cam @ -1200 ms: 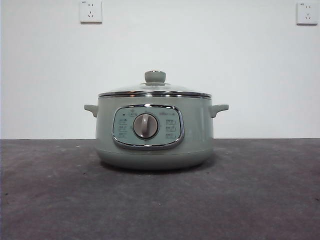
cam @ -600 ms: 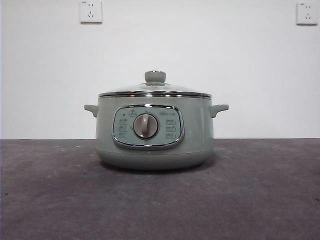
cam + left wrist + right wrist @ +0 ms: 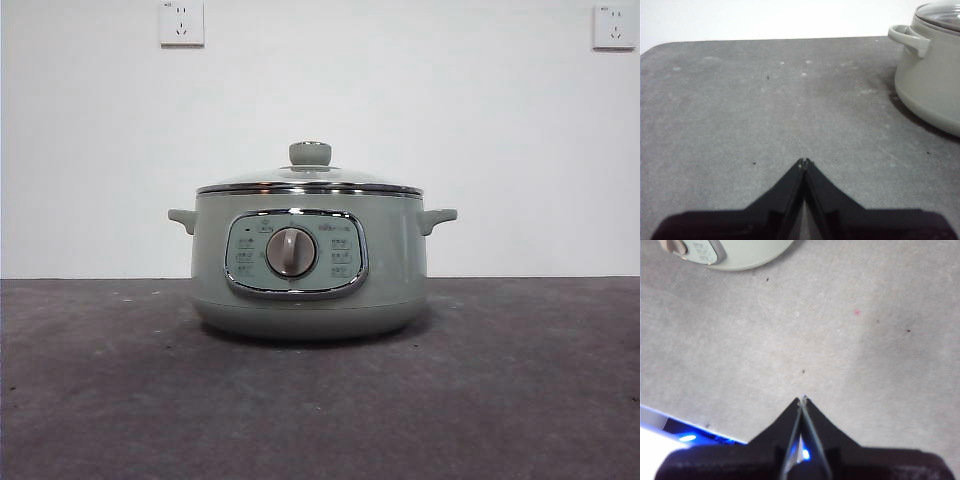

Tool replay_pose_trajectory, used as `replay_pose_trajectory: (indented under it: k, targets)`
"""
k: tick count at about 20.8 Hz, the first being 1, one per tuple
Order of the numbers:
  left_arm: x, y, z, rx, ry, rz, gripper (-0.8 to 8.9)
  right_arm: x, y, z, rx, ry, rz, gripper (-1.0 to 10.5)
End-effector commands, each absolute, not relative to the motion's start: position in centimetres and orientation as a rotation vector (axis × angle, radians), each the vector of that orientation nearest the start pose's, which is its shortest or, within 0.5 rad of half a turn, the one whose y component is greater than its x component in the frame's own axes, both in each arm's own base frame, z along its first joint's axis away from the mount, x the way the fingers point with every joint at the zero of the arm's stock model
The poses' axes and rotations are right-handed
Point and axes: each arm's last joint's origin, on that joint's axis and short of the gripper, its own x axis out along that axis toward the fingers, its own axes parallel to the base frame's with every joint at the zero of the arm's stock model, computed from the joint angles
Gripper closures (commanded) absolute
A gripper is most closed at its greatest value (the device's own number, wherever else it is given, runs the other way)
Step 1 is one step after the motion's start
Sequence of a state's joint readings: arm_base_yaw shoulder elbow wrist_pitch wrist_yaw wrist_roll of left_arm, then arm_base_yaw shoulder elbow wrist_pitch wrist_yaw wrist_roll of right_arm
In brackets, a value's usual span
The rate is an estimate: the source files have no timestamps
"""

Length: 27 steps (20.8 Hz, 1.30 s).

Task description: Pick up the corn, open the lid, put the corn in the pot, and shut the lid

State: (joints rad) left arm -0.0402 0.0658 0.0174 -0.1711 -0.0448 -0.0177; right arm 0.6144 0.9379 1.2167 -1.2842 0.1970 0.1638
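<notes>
The sage-green pot [image 3: 310, 265] stands in the middle of the grey table, its dial panel facing the front camera. The glass lid [image 3: 310, 180] with its green knob sits closed on the pot. The corn is out of view in every frame. My left gripper [image 3: 804, 161] is shut and empty over bare table, with the pot [image 3: 932, 75] and its side handle off to one side. My right gripper [image 3: 802, 399] is also shut and empty above the table, apart from the pot's [image 3: 730, 252] front panel. Neither arm shows in the front view.
A white wall with two power sockets [image 3: 181, 22] rises behind the table. The table's edge [image 3: 670, 422] with a blue light below it shows near the right gripper. The table's rounded far corner [image 3: 655, 50] shows in the left wrist view.
</notes>
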Motion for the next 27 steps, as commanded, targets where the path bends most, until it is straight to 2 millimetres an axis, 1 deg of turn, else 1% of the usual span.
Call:
replay_pose_trajectory:
  k: [1,2,3,4,6,8,10,12,14,15,17,20,27]
  targets:
    - [9.9,-0.2,14.5,-0.002,0.227,0.009,8.16,11.4,6.3,36.2,-0.417,0.862,0.269,9.5]
    - [9.9,-0.2,14.5,-0.002,0.230,0.009,8.16,11.6,5.8,36.1,-0.411,0.796,0.261,9.5]
    - [9.9,-0.2,14.4,-0.002,0.231,0.009,8.16,11.8,5.3,35.6,-0.366,0.693,0.253,9.5]
    - [9.9,-0.2,14.5,-0.002,0.232,0.009,8.16,12.1,4.6,34.7,-0.296,0.563,0.236,9.5]
    - [9.9,-0.2,14.4,-0.002,0.234,0.009,8.16,12.4,2.9,31.9,-0.164,0.286,0.142,9.5]
    - [9.9,-0.2,14.4,-0.002,0.234,0.009,8.16,12.1,1.2,28.3,-0.056,0.092,0.014,9.5]
    - [9.9,-0.2,14.4,-0.002,0.234,0.009,8.16,11.4,0.1,24.5,0.014,0.025,-0.081,9.5]
    - [9.9,-0.2,14.4,-0.002,0.234,0.009,8.16,10.7,-0.7,20.8,0.054,0.055,-0.145,9.5]
    - [9.9,-0.2,14.4,-0.002,0.234,0.009,8.16,10.3,-0.9,17.8,0.089,0.106,-0.146,9.5]
    - [9.9,-0.2,14.4,-0.002,0.234,0.009,8.16,10.2,-0.9,17.0,0.095,0.127,-0.150,9.5]
    - [9.9,-0.2,14.4,-0.002,0.234,0.009,8.16,10.0,-0.9,15.8,0.094,0.167,-0.152,9.5]
    - [9.9,-0.2,14.4,-0.002,0.234,0.009,8.16,9.7,-0.9,14.6,0.092,0.221,-0.154,9.5]
    - [9.9,-0.2,14.4,-0.002,0.234,0.008,8.16,9.5,-0.9,15.0,0.061,0.172,-0.147,9.5]
